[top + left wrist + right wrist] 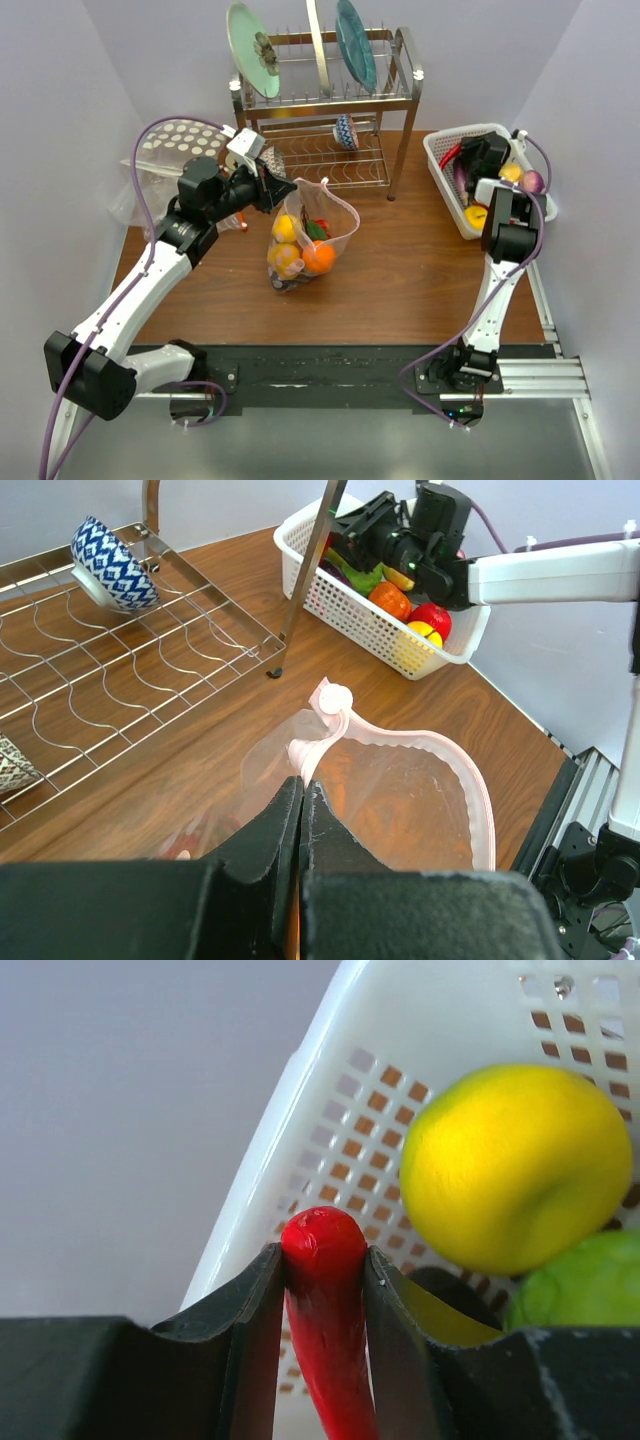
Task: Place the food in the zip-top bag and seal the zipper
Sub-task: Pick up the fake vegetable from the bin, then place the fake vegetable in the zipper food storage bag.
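Note:
The zip-top bag (322,222) stands on the table with its mouth held up. My left gripper (272,190) is shut on the bag's rim beside the pink zipper (478,790), and its fingertips (300,792) pinch the plastic. Inside the bag lie a lemon (285,228), an orange (318,258) and other food. My right gripper (323,1255) is down in the white basket (440,150), shut on a long glossy red food piece (322,1230). A yellow fruit (515,1165) and a green piece (590,1285) lie next to it.
A metal dish rack (405,95) with upright plates and a blue-patterned bowl (345,130) stands at the back. A polka-dot bag (165,140) lies at the back left. The basket (350,615) holds more toy food at the right edge.

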`<state>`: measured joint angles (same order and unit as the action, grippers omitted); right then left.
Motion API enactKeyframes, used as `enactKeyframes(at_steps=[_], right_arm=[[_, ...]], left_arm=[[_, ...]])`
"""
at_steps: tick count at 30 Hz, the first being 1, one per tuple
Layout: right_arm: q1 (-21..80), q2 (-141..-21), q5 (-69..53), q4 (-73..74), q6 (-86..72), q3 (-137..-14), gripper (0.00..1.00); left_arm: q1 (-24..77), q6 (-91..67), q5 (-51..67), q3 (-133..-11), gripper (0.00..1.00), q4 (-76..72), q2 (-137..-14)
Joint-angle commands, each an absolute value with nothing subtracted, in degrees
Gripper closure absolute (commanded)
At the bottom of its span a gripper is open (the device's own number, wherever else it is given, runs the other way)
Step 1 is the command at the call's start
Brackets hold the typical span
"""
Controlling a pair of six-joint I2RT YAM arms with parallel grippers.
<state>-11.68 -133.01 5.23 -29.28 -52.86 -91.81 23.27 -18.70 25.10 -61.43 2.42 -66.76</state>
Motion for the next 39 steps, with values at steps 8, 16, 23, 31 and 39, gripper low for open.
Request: enactKeyframes(at_steps=[8, 16, 23, 31, 39], right_arm=[[-11.78, -106.63, 2.9, -37.62, -48.52, -75.95, 0.71], [-11.25, -95.46, -7.81, -34.01, -51.06, -71.47, 0.76], [-7.83, -84.22, -17.31, -34.19, -54.23, -63.55, 0.75], [-0.44, -72.25, -29.43, -34.1, -53.88, -58.71, 0.77], [8.77, -68.56, -41.48, -44.71, -55.81, -57.92, 0.75]], left_arm=[[23.2, -18.63, 25.23, -63.28, 1.0, -0.44, -65.92], [23.12, -18.54, 25.31, -63.37, 1.0, -0.35, -65.92], [23.12, -18.81, 25.49, -63.37, 1.0, -0.44, -65.66], [23.2, -19.16, 25.84, -63.28, 1.0, -0.62, -65.74], [23.2, -19.25, 26.19, -63.37, 1.0, -0.62, -66.27]])
